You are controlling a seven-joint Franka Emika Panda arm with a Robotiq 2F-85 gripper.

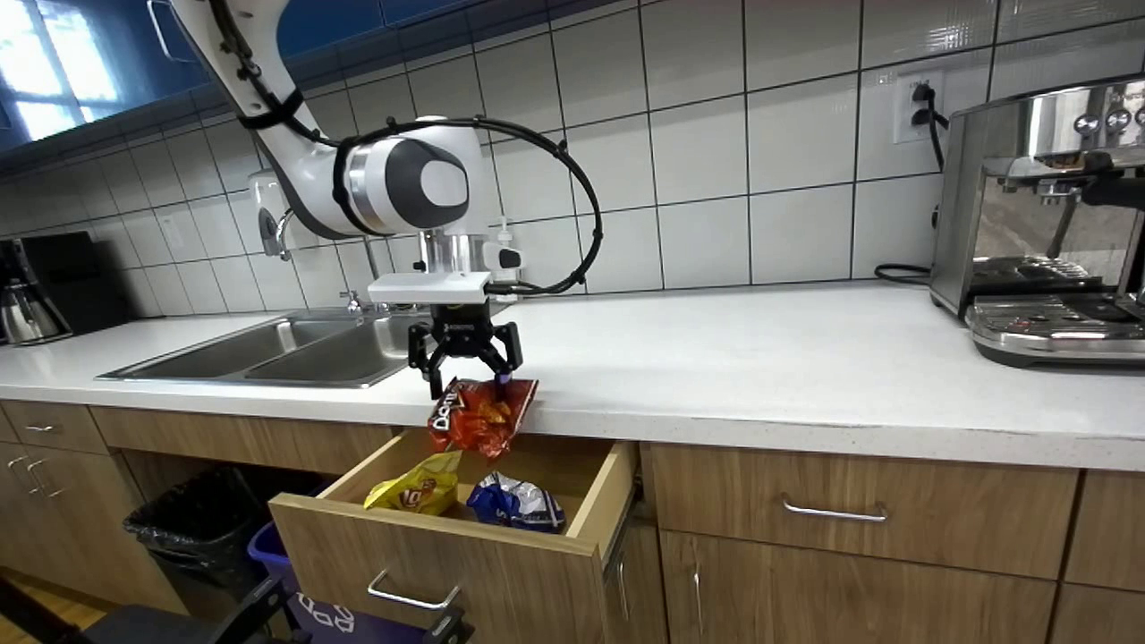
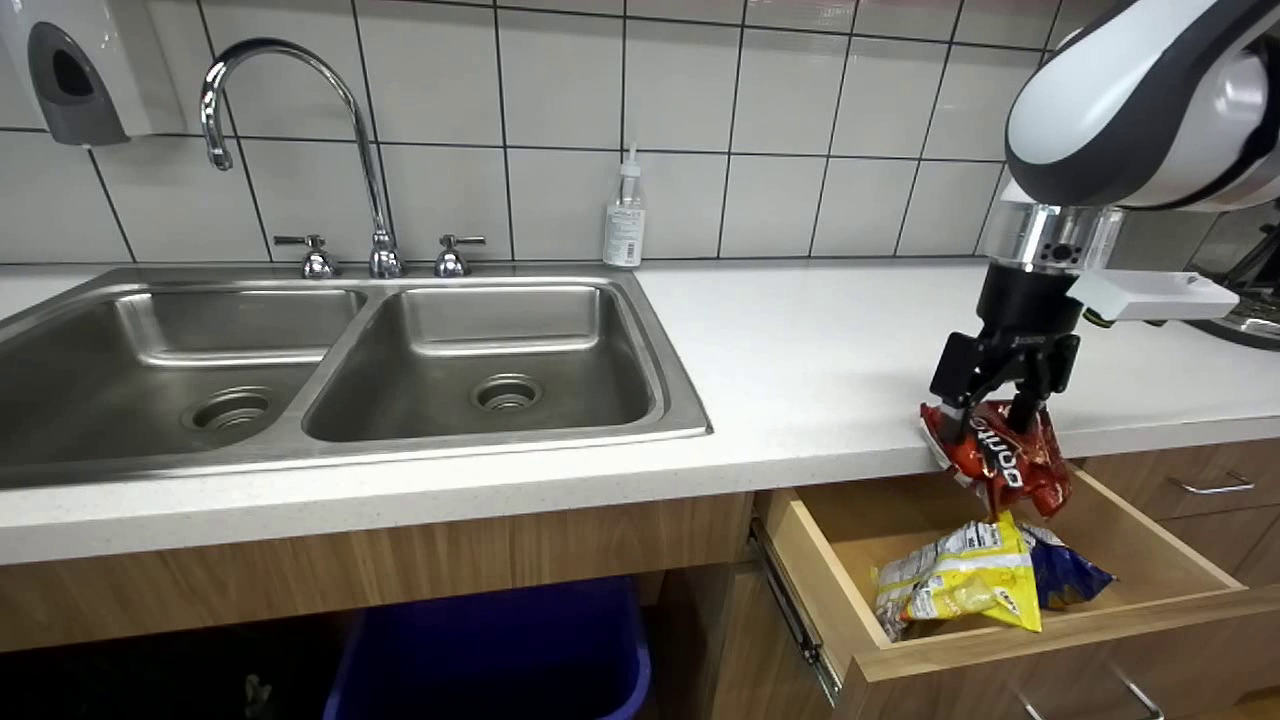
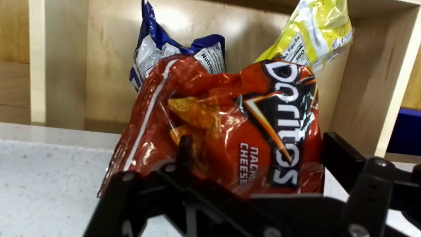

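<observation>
There are three chip bags (image 3: 227, 128): one red bag (image 1: 479, 420), one yellow bag (image 2: 970, 578) and one blue bag (image 1: 516, 503). There is one open drawer (image 1: 483, 572), one gripper (image 1: 469, 386) with two fingers (image 1: 436, 379), one sink (image 2: 338, 362) with two bowls (image 2: 425, 385), one tap (image 2: 372, 185) with two handles (image 2: 451, 262), one black bin (image 1: 192, 546) and one blue bin (image 2: 570, 620).

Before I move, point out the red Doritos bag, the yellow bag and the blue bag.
Red Doritos bag (image 3: 227, 126), wrist view: middle of its printed front.
Yellow bag (image 2: 965, 580), in an exterior view: its visible middle.
Blue bag (image 1: 514, 503), in an exterior view: its crumpled middle.
</observation>
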